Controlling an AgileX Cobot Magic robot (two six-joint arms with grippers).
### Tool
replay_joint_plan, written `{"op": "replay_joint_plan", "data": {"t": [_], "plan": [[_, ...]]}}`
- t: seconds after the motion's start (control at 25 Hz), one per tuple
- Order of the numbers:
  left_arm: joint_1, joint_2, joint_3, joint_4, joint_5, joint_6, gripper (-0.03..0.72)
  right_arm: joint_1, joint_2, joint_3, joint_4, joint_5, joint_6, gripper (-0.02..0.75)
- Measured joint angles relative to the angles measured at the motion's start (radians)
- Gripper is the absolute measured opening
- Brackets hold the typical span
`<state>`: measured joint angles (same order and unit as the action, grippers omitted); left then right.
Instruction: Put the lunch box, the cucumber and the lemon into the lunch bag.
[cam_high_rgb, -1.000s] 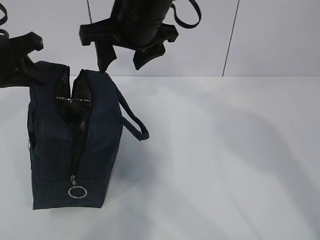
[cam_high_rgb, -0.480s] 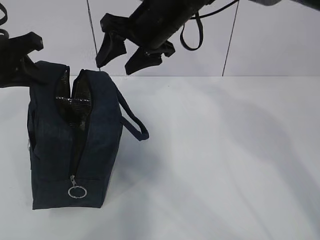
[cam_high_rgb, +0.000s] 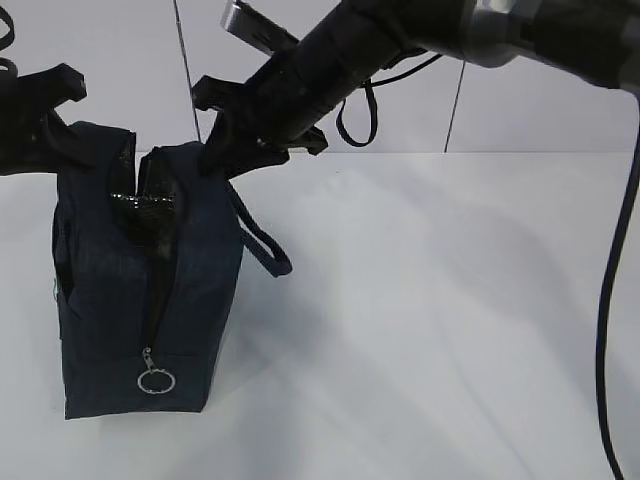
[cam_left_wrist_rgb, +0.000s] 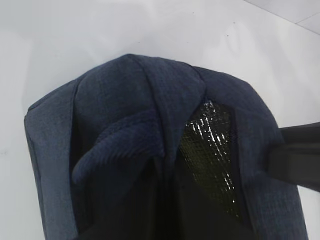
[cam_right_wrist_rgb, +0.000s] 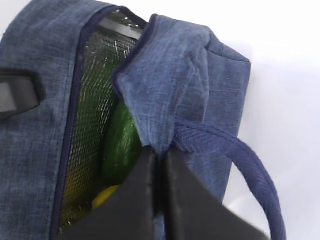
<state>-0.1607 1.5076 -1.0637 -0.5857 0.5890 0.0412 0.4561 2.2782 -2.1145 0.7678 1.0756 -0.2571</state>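
The lunch bag (cam_high_rgb: 140, 290) stands upright on the white table (cam_high_rgb: 450, 330), zipper side facing the exterior camera, with the silver ring pull (cam_high_rgb: 155, 381) hanging low near its base and the upper part of the opening spread apart. The right wrist view looks into that opening: the cucumber (cam_right_wrist_rgb: 121, 142) lies against the silver lining (cam_right_wrist_rgb: 92, 100), and a yellow patch below it is the lemon (cam_right_wrist_rgb: 104, 197). The lunch box cannot be seen in any view; it may lie deeper in the bag, but this cannot be confirmed. The right gripper (cam_right_wrist_rgb: 160, 165) is at the bag's right-hand top edge, its two fingers drawn almost together with a fold of the navy fabric pinched between them, just beside the root of the strap handle (cam_right_wrist_rgb: 240, 155). The left gripper (cam_high_rgb: 40, 120) sits at the bag's left top corner; its fingers show as a dark blur at the bottom of the left wrist view, against fabric, the other handle (cam_left_wrist_rgb: 120, 145) and lining, and it is judged closed, probably on the left rim. Assessment: at least two of the three items are loaded; the next step appears to be lifting and shifting the bag with both grippers.
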Motion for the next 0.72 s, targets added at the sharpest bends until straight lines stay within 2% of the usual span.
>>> {"op": "replay_joint_plan", "data": {"t": [0.12, 0.2, 0.44, 0.72], "plan": [[0.000, 0.000, 0.000, 0.000, 0.000, 0.000, 0.006, 0.000, 0.001, 0.000, 0.017, -0.007, -0.025, 0.077], [-0.002, 0.000, 0.000, 0.000, 0.000, 0.000, 0.006, 0.000, 0.001, 0.000, 0.023, -0.007, -0.035, 0.025], [-0.033, 0.000, 0.000, -0.021, 0.000, 0.026, 0.006, 0.000, -0.005, 0.000, 0.014, 0.002, -0.055, 0.021], [-0.092, 0.000, 0.000, -0.102, -0.029, 0.095, 0.006, -0.001, -0.093, 0.000, -0.120, 0.036, -0.046, 0.021]]}}
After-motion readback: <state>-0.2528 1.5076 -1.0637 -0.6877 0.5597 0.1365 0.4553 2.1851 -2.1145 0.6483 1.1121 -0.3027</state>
